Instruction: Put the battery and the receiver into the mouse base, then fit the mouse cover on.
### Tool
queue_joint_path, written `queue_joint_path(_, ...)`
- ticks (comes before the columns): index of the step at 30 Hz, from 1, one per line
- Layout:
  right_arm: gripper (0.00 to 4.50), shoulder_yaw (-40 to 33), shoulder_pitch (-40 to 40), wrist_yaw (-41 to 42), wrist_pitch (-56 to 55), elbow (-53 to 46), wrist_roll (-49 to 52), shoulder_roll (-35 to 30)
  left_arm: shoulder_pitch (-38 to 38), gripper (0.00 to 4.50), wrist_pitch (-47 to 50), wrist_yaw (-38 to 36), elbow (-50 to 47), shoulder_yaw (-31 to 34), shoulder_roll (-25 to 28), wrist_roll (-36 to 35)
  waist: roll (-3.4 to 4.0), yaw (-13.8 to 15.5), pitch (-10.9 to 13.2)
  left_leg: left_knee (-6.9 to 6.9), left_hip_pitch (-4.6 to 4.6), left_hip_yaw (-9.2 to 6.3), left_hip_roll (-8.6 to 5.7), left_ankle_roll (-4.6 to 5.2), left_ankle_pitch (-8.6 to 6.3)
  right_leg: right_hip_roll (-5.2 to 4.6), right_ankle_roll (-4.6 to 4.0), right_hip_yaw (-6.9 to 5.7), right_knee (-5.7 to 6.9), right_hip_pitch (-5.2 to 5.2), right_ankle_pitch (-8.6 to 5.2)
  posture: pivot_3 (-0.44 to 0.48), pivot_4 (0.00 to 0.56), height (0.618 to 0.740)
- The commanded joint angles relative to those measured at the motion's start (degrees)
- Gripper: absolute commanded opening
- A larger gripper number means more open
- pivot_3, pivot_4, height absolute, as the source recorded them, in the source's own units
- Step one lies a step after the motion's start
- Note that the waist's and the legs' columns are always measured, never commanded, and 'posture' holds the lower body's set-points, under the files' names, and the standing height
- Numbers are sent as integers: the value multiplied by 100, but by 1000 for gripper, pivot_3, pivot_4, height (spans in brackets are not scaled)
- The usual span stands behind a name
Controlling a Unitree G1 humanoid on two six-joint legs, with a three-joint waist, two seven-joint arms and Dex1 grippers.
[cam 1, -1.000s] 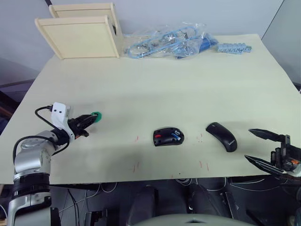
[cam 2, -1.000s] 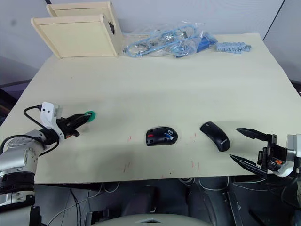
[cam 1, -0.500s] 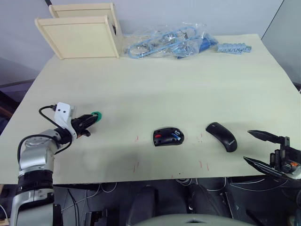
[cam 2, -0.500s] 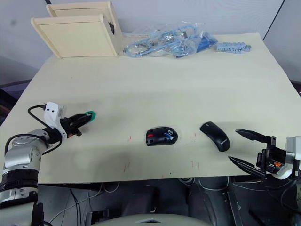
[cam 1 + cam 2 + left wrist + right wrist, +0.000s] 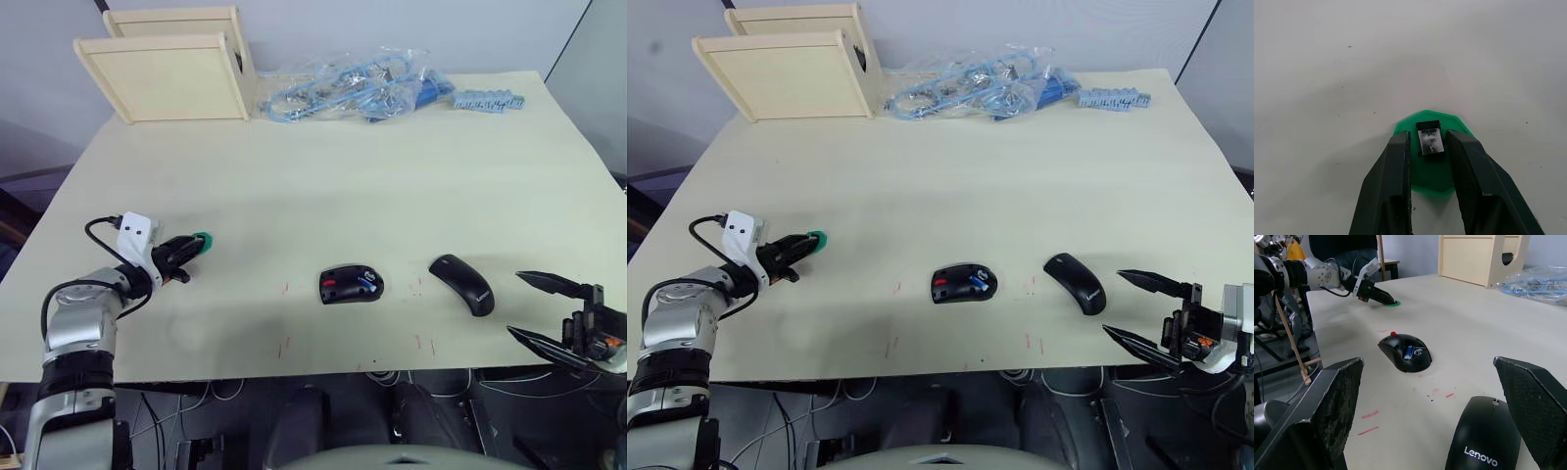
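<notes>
In the left eye view we are reaching our left gripper [image 5: 193, 245] over the near left part of the table [image 5: 323, 166] to a green disc [image 5: 202, 239], while the mouse base [image 5: 350, 285] is lying near the front edge at the middle with the battery [image 5: 367, 285] already showing blue in its hollow, and the mouse cover [image 5: 462, 284] is lying just to its right, apart from it; our right gripper [image 5: 549, 308] is hovering off the front right corner with its 2 fingers spread wide, holding nothing. The right eye view is showing the same layout, with a wooden box [image 5: 784, 70] and a bag of blue cables [image 5: 975, 93] sitting at the far edge. In the left wrist view we are straddling the receiver [image 5: 1429, 138], which is lying on the green disc, our 2 fingers open on either side of it and not yet pinching. We are judging it tiny, stiff, light and likely to skid or flip, so we are planning to pinch its 2 long sides squarely. In the right wrist view we are looking past our spread fingers [image 5: 1322, 416] at the mouse cover close by and the mouse base beyond it.
</notes>
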Motion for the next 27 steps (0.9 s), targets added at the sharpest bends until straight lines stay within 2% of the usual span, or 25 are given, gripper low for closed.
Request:
queue_joint_path(1, 4500, -84, 17, -8, -41, -160, 99, -33, 90, 1254, -56, 23, -14, -23, -5, 72, 0, -1, 0, 0, 0, 0, 0, 0, 0, 0, 0, 0, 0, 0, 0, 0, 150, 740)
queue_joint_path(27, 4500, -2, -51, 5, -109, -54, 6, 11, 334, 1254, 57, 408, -511, -52, -91, 137, 2, -1, -1, 0, 2, -2, 1, 0, 0, -1, 0, 1, 2, 0, 0, 0, 150, 740)
